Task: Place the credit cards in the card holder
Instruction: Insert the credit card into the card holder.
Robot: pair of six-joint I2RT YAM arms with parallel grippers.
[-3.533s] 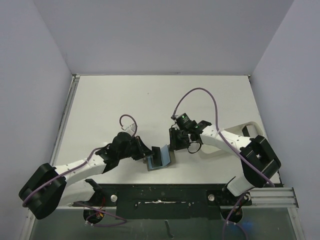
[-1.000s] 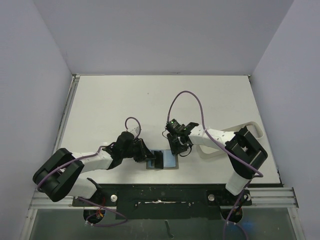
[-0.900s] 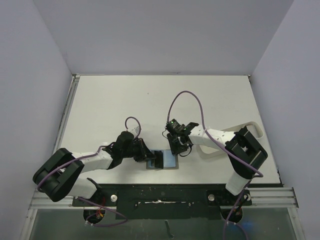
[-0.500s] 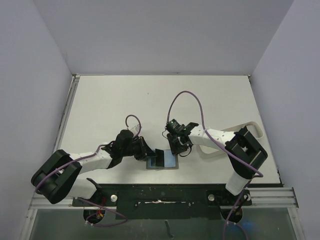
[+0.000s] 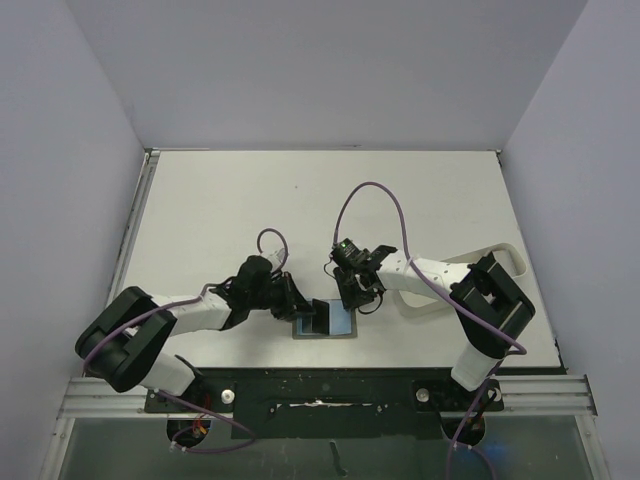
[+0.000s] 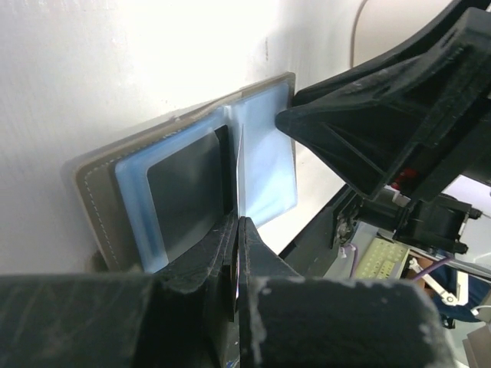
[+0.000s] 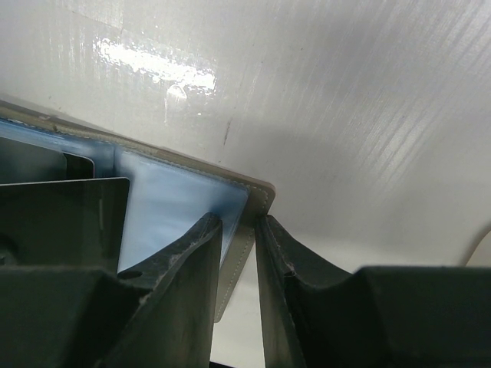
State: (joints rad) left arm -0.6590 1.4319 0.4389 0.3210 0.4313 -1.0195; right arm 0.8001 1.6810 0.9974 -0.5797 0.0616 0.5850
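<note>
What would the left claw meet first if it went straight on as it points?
Likely the card holder, its blue lining by the fold, touched by the pinched card; depth unclear.

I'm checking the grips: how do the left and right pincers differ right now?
The left pincer pinches a thin credit card; the right pincer clamps an edge of the card holder. Left jaws nearly meet; right jaws stand slightly apart around the cover. Both are gripping, low at the open holder.
</note>
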